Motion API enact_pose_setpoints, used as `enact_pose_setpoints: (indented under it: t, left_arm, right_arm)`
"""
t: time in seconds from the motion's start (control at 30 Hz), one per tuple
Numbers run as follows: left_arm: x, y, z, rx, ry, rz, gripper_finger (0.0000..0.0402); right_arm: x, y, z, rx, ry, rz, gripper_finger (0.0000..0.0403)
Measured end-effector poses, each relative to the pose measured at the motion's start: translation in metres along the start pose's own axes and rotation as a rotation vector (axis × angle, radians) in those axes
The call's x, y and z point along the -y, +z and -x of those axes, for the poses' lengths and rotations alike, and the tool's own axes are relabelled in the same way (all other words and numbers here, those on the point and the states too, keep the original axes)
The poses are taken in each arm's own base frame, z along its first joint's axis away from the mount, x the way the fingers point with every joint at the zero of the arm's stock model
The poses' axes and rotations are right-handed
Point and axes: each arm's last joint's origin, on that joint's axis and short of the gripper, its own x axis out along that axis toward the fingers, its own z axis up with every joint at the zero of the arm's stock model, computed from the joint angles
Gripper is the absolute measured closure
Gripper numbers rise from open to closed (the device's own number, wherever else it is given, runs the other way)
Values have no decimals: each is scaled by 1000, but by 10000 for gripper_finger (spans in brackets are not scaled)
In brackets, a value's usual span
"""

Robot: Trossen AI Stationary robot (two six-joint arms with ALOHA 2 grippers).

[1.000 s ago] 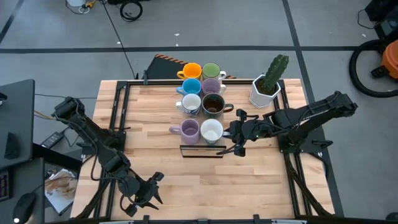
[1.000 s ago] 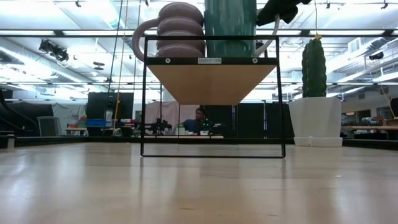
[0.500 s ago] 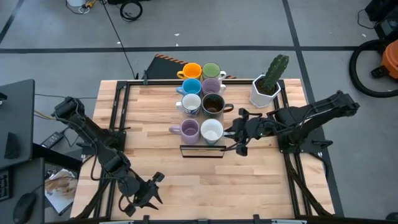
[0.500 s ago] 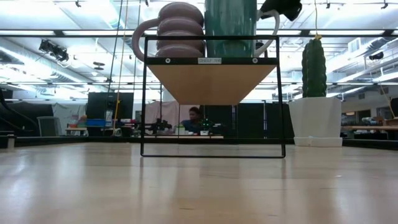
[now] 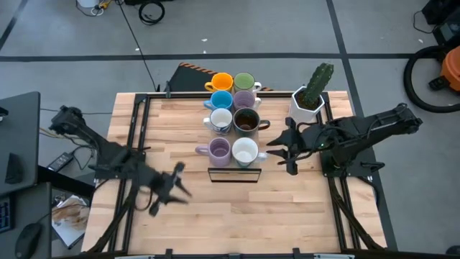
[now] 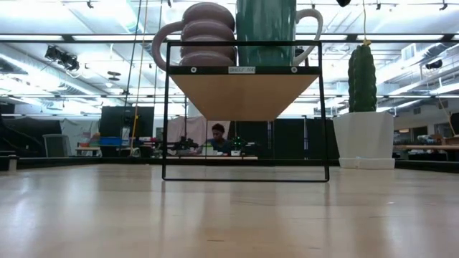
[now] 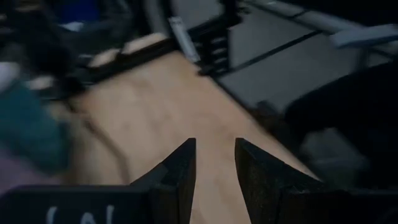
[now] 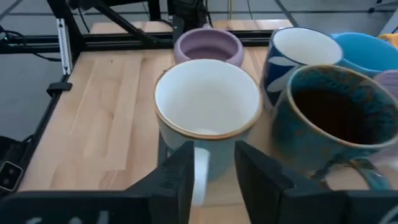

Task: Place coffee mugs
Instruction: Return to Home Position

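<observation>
All eight small handled ceramic coffee mugs (image 5: 233, 119) stand packed together on the black-framed wooden shelf (image 6: 244, 93) at the back middle of the light wooden bench (image 5: 180, 122), so we judge the placing done and the step in hand to be a return to rest. The right pincer (image 8: 212, 149) hovers just beside the white-lined green front mug (image 8: 208, 106), its fingers slightly apart and empty. The left pincer (image 7: 212, 144), likewise a little spread and empty, hangs over bare bench left of centre. Next, we think, both arms need only fold away without brushing a mug.
</observation>
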Motion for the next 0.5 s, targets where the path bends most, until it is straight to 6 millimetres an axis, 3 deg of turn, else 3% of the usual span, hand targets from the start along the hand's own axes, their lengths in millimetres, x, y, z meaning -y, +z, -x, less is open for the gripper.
enact_pose_setpoints:
  t: [0.27,0.37,0.5]
  left_arm:
    - [-36,-10,29,-70,90,-2,285]
    - [-41,-19,39,-25,112,18,285]
    - [-44,-49,51,40,168,83,285]
  right_arm:
    - [13,-9,13,-6,-70,12,221]
    - [17,-25,16,73,-69,3,217]
    - [25,-61,17,185,-68,-27,225]
